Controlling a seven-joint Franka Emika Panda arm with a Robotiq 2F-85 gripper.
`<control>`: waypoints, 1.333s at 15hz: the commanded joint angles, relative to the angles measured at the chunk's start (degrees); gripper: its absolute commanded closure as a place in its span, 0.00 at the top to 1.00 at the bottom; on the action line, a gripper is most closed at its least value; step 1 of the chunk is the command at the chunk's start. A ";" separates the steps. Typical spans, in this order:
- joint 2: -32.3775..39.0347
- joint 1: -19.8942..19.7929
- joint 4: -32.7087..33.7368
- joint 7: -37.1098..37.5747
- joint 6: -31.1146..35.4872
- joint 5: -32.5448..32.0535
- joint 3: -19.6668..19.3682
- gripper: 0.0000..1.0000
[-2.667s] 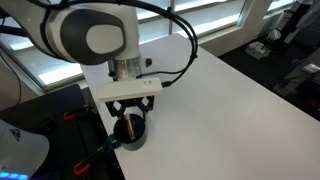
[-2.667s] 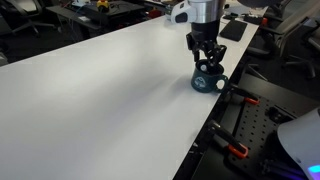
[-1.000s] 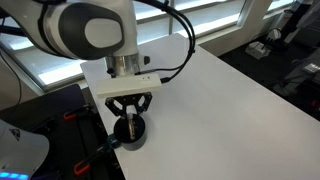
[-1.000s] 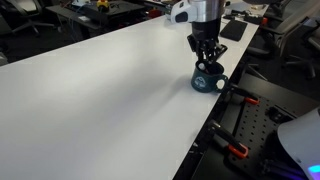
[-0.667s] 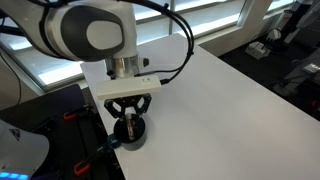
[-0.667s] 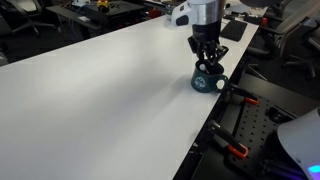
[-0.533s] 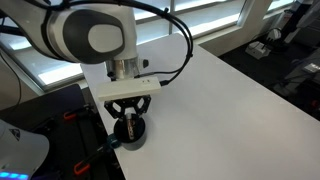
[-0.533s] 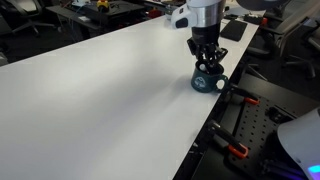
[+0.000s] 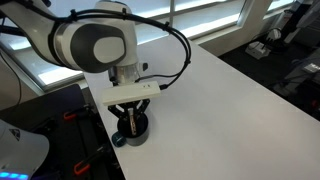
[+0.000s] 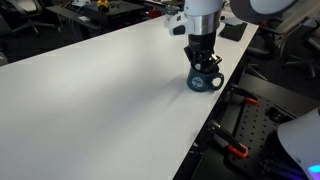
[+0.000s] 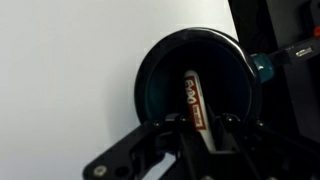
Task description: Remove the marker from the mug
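Holding the marker (image 11: 194, 101), the dark mug (image 11: 158, 82) sits directly beneath the hand (image 11: 203, 130).

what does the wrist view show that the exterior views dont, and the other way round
Only the wrist view: the print on the marker's label.
Only the exterior views: the arm, the wide white table, and the mug standing close to the table's edge.
Both: the mug, and the gripper down at the mug's mouth.
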 commanded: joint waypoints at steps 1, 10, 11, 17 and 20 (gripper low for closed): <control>1.32 -0.51 -0.72 -0.59 3.08 -1.25 0.06 0.05; -1.56 -0.27 -0.80 -0.68 -1.61 -0.04 0.32 0.05; -1.72 -0.22 -0.79 -0.67 -1.89 0.19 0.38 0.05; -5.36 -0.07 -1.19 -1.82 -1.92 5.22 0.76 0.05; -8.14 0.55 -1.06 -2.24 -3.25 8.02 0.96 0.05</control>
